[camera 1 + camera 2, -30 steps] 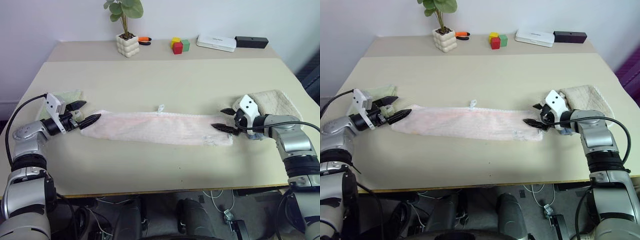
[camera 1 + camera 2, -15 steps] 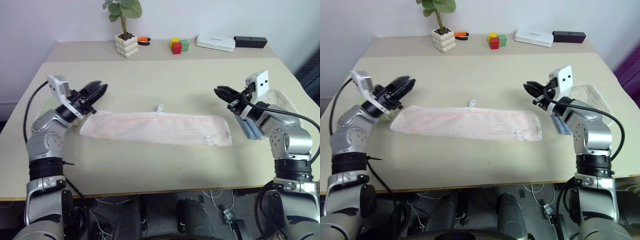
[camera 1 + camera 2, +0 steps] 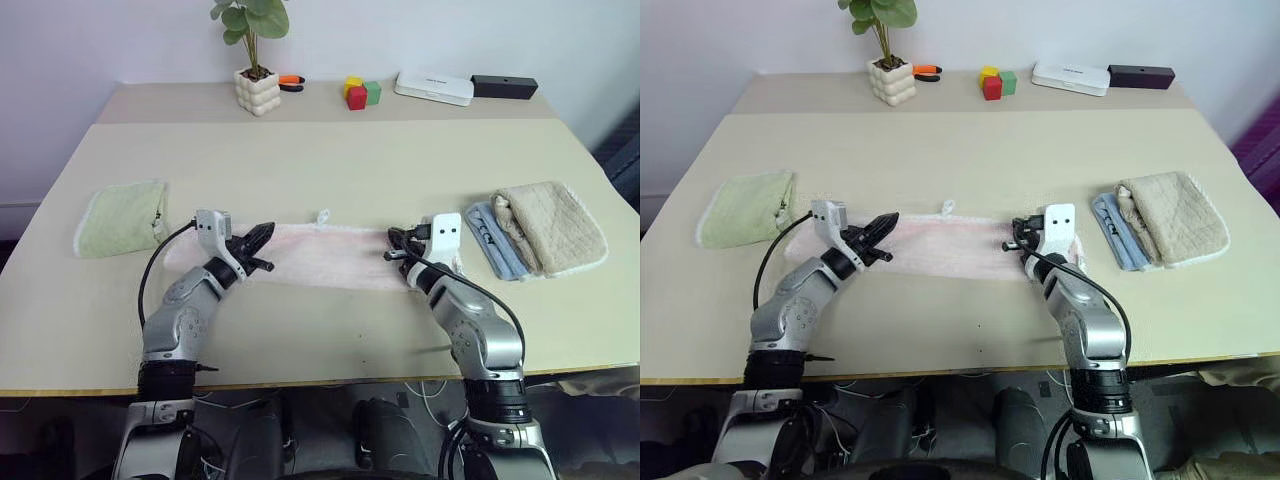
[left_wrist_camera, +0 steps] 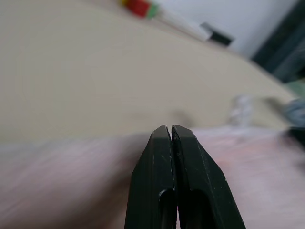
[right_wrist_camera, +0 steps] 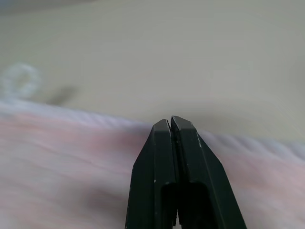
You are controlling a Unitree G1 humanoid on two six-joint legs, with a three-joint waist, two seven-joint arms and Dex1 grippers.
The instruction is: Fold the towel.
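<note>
In front of me is a wide beige worktop (image 3: 330, 160). Behind it stands a second, narrower table (image 3: 180, 100) against a plain white wall (image 3: 120, 40). The light is even.

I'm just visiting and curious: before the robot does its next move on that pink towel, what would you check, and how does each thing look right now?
1. Towel lies flat in a long strip: ok.
2. Left gripper shut, empty: ok.
3. Right gripper shut, empty: ok.
4. Both grippers over the towel: ok; whether they touch it: cannot tell.
5. Green towel and beige towel lie apart from the strip: ok.
</note>
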